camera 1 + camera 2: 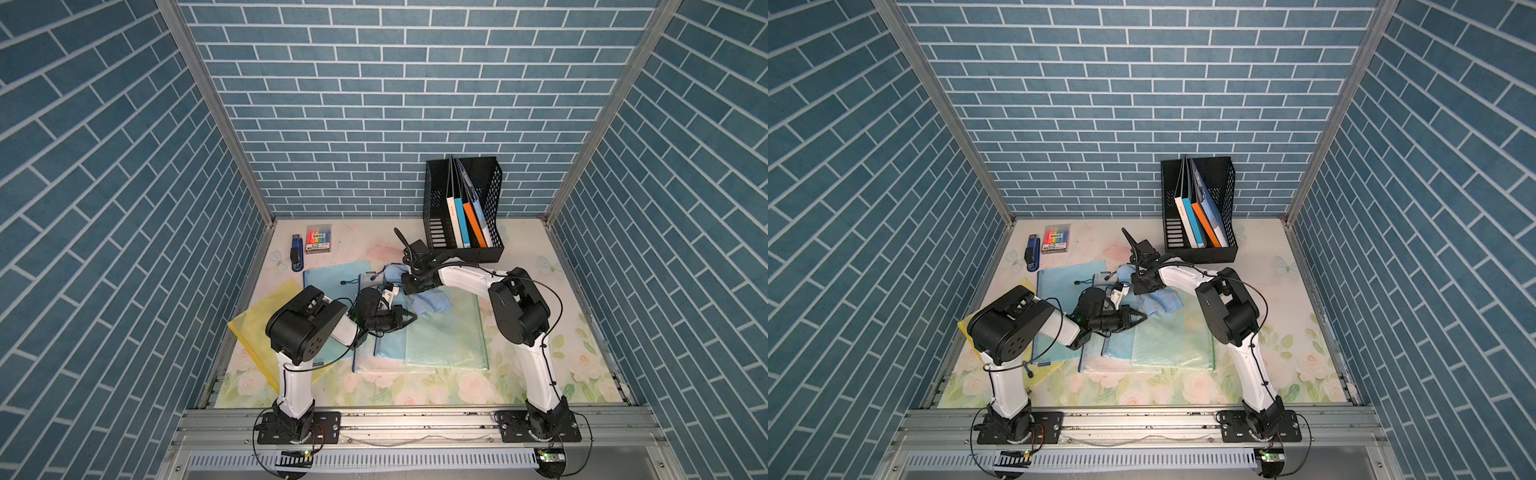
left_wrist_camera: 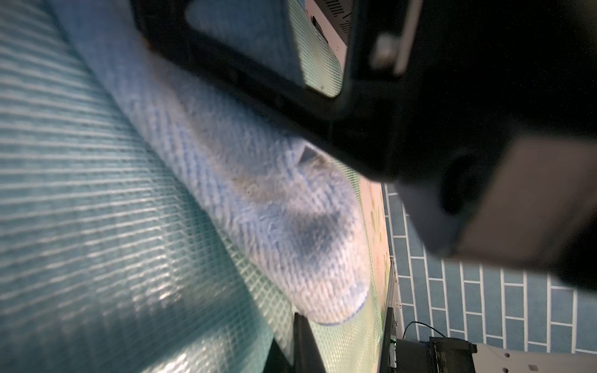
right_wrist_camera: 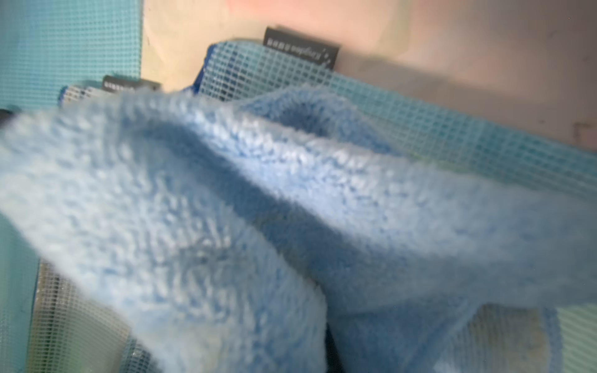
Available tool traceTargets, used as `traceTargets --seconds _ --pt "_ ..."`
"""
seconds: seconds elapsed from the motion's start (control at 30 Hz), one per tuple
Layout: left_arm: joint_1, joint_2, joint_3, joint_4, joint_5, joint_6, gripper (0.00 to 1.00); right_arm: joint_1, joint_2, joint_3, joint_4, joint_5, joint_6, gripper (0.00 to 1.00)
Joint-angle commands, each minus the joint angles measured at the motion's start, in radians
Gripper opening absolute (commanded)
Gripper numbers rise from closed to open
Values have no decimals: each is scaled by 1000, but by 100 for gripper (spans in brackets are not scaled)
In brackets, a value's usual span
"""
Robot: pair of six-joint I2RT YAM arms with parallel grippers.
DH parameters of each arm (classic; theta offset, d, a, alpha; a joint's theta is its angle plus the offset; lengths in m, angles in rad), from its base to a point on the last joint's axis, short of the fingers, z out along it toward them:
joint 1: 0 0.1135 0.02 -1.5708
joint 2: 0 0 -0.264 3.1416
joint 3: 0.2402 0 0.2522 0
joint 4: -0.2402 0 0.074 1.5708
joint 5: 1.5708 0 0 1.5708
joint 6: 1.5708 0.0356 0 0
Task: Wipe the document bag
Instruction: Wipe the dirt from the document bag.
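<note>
- The document bag (image 1: 449,340) is a flat, pale green rectangle of glossy plastic with a fine woven grid inside; it lies topmost on a fan of overlapping bags in the middle of the table (image 1: 457,388), which has a floral cover
- Under it are blue mesh bags (image 1: 332,278) of the same gridded plastic with dark blue edging and small black labels, and a smooth yellow bag (image 1: 253,328) beneath the left arm
- The cloth (image 1: 432,305) is soft, light blue terry with a looped pile, bunched into thick folds; the left wrist view shows greyish smudges on it
- It sits on the far end of the document bag and spills onto the blue bag behind
- The right gripper (image 1: 417,291) points down into the middle of the cloth, jaws pressed together and pinching a raised fold, so the document bag lies directly beneath it and stretches toward the robot
- The left gripper (image 1: 411,318) has its black tapered tips pressed together with most likely something thin between them; it is low over the left edge of the document bag, just beside the near corner of the cloth
- Whether those tips touch the plastic cannot be made out
- Most of the document bag is bare and extends to the right of the left gripper and toward the front rail
- At the far wall stands a black perforated file rack (image 1: 432,216) holding upright books (image 1: 467,222); a blue stapler (image 1: 297,253) and a clear pen pack (image 1: 319,239) lie at the far left, well apart from the bags' centre
</note>
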Motion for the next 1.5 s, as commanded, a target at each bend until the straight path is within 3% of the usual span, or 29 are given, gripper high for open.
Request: traceTargets --seconds 0.0,0.3,0.53,0.63,0.83,1.0,1.03,1.07,1.1,1.27,1.47 --pt "1 -12 -29 -70 -27 4 0 -70 -94 -99 -33 6 15 0" --pt "3 -14 -18 -81 -39 1 0 -241 -277 -281 -33 6 15 0" --pt "4 -22 -18 -77 -52 -2 0 -277 -299 -299 -33 6 15 0" --pt "4 -16 -20 -65 -53 -13 0 -244 -270 -280 -33 6 15 0" --pt "4 -15 -15 -68 -62 -20 0 -36 -173 -133 -33 6 15 0" --pt "4 -27 -17 -66 -76 -25 0 34 -125 -73 -33 6 15 0" --pt "3 -29 -17 -66 -79 -26 0 34 -122 -81 -198 -25 -56 0" --pt "3 -30 -17 -67 -81 -26 0 33 -122 -88 -229 -21 -35 73" --pt "3 -29 -19 -65 -82 -27 0 32 -123 -100 -244 -7 -40 0" --pt "3 -32 -27 -53 -91 -37 0 -1 -201 -223 -252 95 -62 0" --pt "4 -35 -49 -24 -102 -57 0 -122 -317 -374 -232 136 -72 0"
